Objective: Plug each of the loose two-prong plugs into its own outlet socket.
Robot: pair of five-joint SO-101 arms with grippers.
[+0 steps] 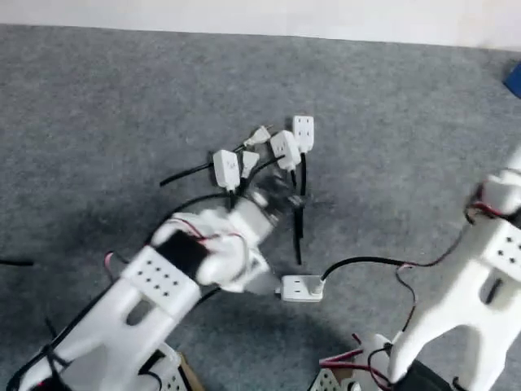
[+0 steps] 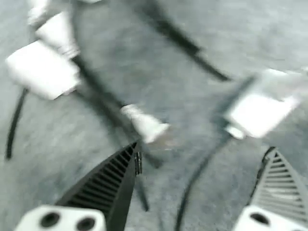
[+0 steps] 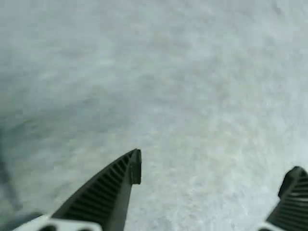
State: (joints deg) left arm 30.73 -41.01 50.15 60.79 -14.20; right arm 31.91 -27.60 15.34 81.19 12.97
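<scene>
Nearest in, an outlet lies flat on the grey desk between the arms, with a black cord curling off its end toward the right arm. The right jaws are spread over bare desk. The left arm stretches to the middle, left jaws spread wide with nothing pinched, and a loose plug lies just ahead of the tips. Beyond sit three more outlets, with white plugs among them.

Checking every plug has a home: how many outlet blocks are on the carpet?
4 outlet blocks: one at the back, one tilted beside it, one left of those, one alone nearer the arms. The left arm may hide others.
</scene>
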